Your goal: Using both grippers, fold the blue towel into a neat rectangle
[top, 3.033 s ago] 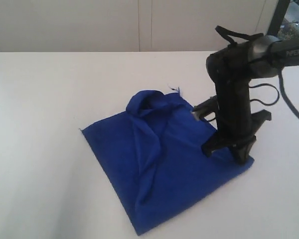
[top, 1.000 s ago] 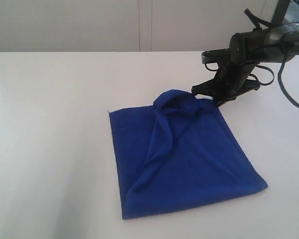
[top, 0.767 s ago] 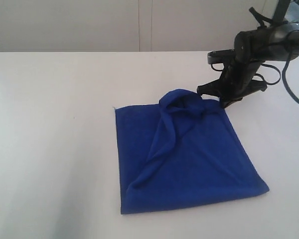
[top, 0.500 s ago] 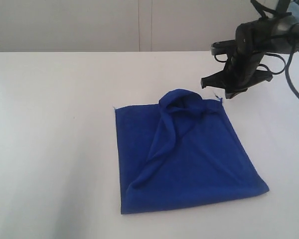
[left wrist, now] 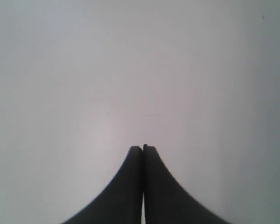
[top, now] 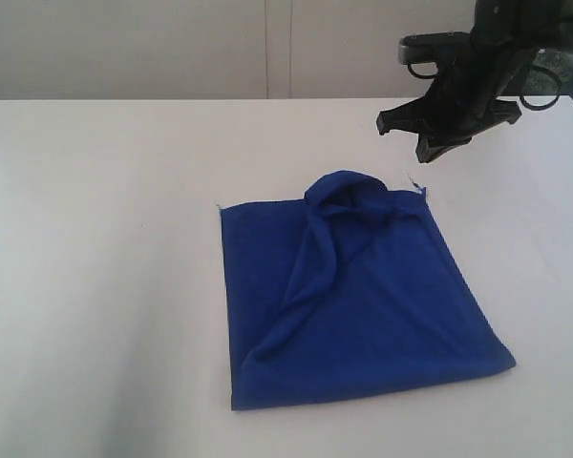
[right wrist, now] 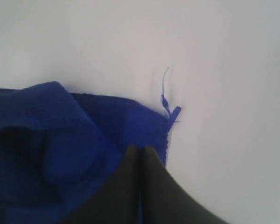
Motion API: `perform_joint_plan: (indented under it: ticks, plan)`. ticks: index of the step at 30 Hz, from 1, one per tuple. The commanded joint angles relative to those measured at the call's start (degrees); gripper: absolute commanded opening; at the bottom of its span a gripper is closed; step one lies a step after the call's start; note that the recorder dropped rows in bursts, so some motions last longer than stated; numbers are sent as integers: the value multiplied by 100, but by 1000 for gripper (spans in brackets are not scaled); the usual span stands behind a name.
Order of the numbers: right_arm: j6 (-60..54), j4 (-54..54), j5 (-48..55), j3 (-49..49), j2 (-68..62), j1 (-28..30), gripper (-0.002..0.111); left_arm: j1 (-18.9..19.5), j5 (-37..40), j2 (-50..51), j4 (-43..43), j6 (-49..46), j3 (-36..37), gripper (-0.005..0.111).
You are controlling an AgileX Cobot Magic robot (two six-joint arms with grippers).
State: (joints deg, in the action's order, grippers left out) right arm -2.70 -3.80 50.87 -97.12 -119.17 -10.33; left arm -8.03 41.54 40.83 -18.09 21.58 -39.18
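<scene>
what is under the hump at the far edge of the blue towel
The hump looks like cloth of the blue towel bunched and folded over itself. The inside of that fold is covered. The towel lies on the white table.

right arm [top: 501,19]: cropped, exterior view | blue towel [right wrist: 46,135]: partly behind right gripper [right wrist: 140,147] (also cropped, wrist view)

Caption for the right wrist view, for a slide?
Right gripper, fingers shut and empty, hovers by the thread-tagged corner of the blue towel on a white table.
</scene>
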Motion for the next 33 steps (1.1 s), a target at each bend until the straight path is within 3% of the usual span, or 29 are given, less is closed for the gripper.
perform_joint_plan:
  ticks: [1,14,23,28,33]
  plan:
    - [-175,-70,-201,189,-95,52,0,-22,20,-33,-123,-227,44,0]
    - [-98,-47,-1229,316,-1020,52,0,-22,20,-33,-123,-227,44,0]
    - [926,885,-917,316,-1106,67,0,-10,-106,-33,-123,-227,44,0]
    - [958,870,-929,316,-1081,67,0,-10,-126,-33,7,-227,44,0]
    - [1094,380,-880,118,-593,67,0,-10,-744,-33,295,-209,9,0]
